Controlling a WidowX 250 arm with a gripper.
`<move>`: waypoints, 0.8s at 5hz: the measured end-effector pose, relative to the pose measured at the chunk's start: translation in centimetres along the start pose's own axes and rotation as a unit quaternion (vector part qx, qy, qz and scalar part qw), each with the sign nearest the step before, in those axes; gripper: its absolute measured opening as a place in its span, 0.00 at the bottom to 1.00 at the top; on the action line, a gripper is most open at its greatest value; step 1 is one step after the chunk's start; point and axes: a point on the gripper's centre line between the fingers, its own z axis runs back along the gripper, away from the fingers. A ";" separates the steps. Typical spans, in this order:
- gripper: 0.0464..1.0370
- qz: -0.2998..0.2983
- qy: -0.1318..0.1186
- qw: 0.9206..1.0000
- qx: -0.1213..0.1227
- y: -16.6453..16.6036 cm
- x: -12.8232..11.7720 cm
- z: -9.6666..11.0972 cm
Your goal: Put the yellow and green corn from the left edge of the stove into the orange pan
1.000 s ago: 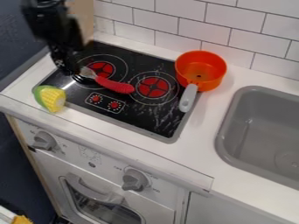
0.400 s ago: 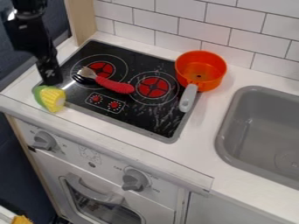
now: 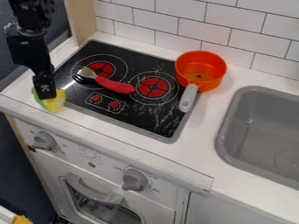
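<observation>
At nine o'clock in view, my gripper hung at the toy corn, whether open or closed I couldn't tell.

Orange pot; grey handle; yellow-green corn

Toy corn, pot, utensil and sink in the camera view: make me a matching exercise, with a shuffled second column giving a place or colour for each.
1. Toy corn
2. Pot
3. Utensil
4. Sink

A. Gray, set into the counter
B. Yellow and green, nearest the gripper
C. Red-handled, lying on the cooktop
D. Orange, at the cooktop's right edge

Pairs: 1-B, 2-D, 3-C, 4-A
</observation>
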 end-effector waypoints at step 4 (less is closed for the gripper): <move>0.68 -0.021 -0.002 0.999 0.031 -0.1 -0.3 -2.4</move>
